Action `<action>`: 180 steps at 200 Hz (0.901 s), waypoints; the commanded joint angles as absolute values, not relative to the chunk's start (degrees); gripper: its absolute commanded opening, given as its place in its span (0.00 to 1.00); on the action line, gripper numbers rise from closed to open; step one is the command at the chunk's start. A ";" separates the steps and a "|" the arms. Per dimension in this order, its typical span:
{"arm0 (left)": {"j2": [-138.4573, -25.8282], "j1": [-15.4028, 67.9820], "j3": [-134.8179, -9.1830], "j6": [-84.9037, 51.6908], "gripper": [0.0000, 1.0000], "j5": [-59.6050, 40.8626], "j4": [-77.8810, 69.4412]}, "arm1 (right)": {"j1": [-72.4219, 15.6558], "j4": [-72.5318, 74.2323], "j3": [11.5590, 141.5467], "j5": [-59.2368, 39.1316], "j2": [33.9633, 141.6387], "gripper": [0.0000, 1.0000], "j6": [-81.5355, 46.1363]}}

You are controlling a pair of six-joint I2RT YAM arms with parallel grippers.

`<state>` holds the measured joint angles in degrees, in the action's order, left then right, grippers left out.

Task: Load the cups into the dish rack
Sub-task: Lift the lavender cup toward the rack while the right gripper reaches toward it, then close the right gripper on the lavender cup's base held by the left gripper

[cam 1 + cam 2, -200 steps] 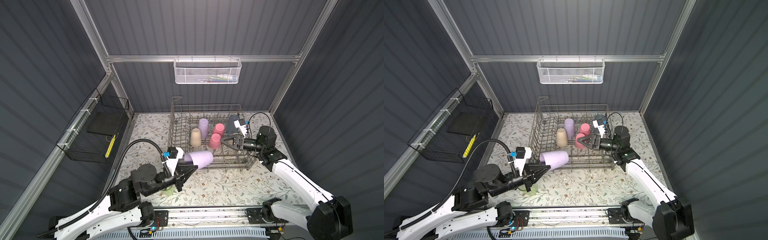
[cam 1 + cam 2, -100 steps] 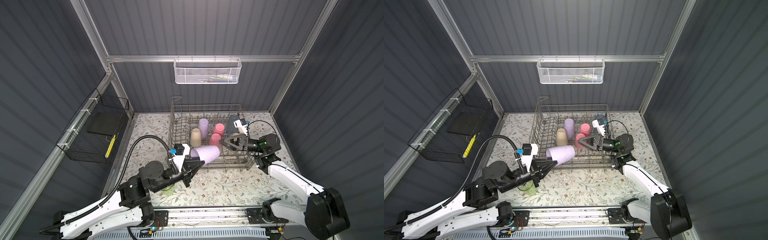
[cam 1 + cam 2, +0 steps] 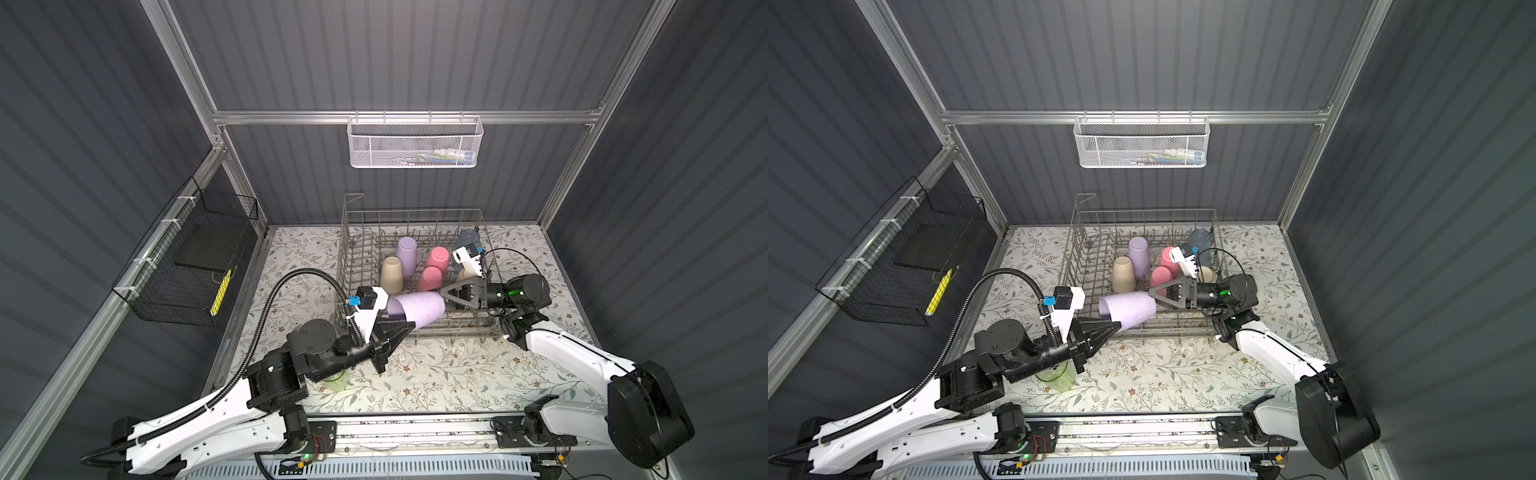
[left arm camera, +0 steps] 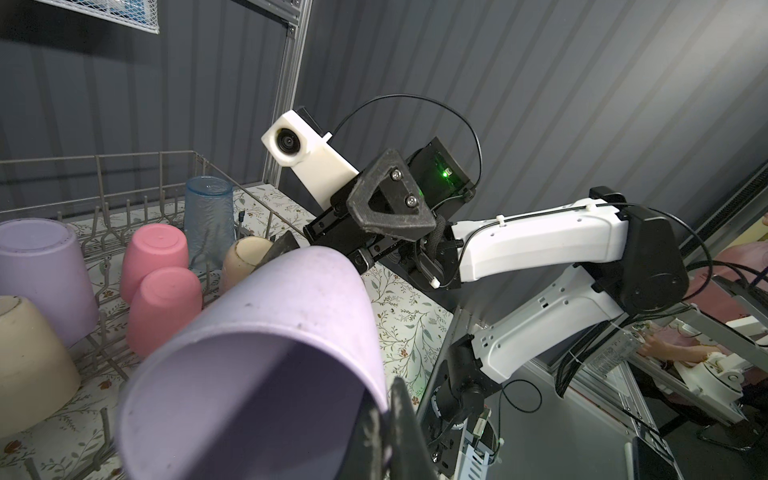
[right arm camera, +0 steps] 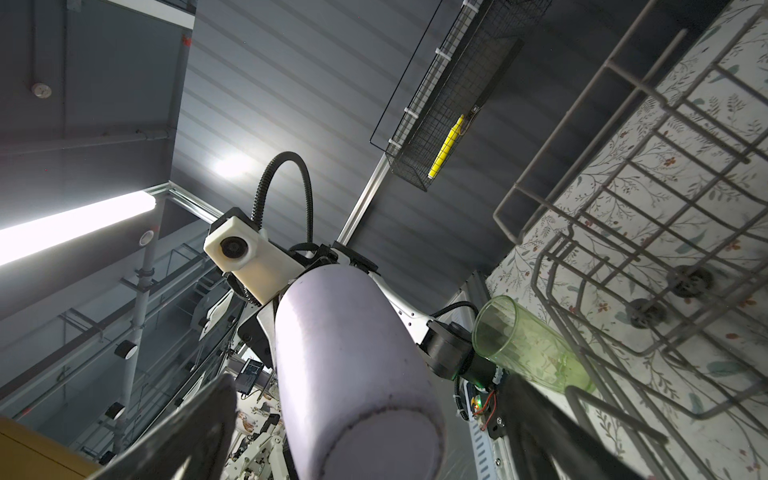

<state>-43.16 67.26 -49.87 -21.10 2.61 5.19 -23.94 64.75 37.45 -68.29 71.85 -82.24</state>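
My left gripper (image 3: pixel 401 330) is shut on the rim of a lilac cup (image 3: pixel 417 309), which lies level over the front of the grey wire dish rack (image 3: pixel 345 257). In the left wrist view that cup (image 4: pixel 270 353) fills the foreground. My right gripper (image 5: pixel 370 415) is open, its fingers on either side of the cup's base (image 5: pixel 353 365) without touching it. In the rack stand a lilac cup (image 3: pixel 406 251), a beige cup (image 3: pixel 392 274), two pink cups (image 3: pixel 437 259), a clear blue cup (image 3: pixel 468 239) and a cream cup (image 3: pixel 467 274). A clear green cup (image 3: pixel 1059 376) lies on the table under my left arm.
A white mesh basket (image 3: pixel 415 141) hangs on the back wall. A black wire basket (image 3: pixel 187 270) hangs on the left wall. The floral table mat (image 3: pixel 457 374) stretches in front of the rack. The rack's tall wire side (image 5: pixel 623 208) stands at its left end.
My left arm has carried the lilac cup up and to the right, over the rack's front. My right gripper has pulled back and turned to face it, its fingers now flanking the cup's base.
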 commanded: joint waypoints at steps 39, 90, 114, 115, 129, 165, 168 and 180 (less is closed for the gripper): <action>-44.49 63.63 -50.05 -21.56 0.00 -2.09 1.00 | -26.47 65.22 38.74 -69.74 72.89 0.99 -80.66; -46.20 57.69 -48.78 -24.87 0.00 -8.99 -2.00 | -27.43 71.79 40.08 -68.68 75.56 0.95 -85.03; -46.93 57.33 -49.09 -24.87 0.00 -9.86 -1.96 | -27.50 77.05 40.35 -67.17 78.02 0.93 -88.58; -46.98 57.32 -49.06 -24.83 0.00 -9.89 -1.99 | -27.51 77.29 40.35 -67.03 78.12 0.93 -88.76; -47.34 57.35 -49.29 -24.87 0.00 -10.17 -1.90 | -27.57 80.83 40.64 -65.77 79.99 0.92 -91.21; -47.79 57.14 -49.23 -24.79 0.00 -10.37 -1.86 | -28.17 84.66 42.00 -64.77 83.05 0.91 -93.57; -47.88 57.13 -49.22 -24.74 0.00 -10.33 -1.77 | -28.31 84.71 42.15 -64.77 83.13 0.91 -93.59; -47.75 57.10 -49.29 -24.78 0.00 -10.16 -1.68 | -28.58 84.72 42.53 -65.08 83.30 0.89 -93.47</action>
<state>-48.05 57.63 -49.32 -24.64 -9.15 0.23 -27.79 79.50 40.34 -65.60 83.24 -91.98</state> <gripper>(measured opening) 0.059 0.901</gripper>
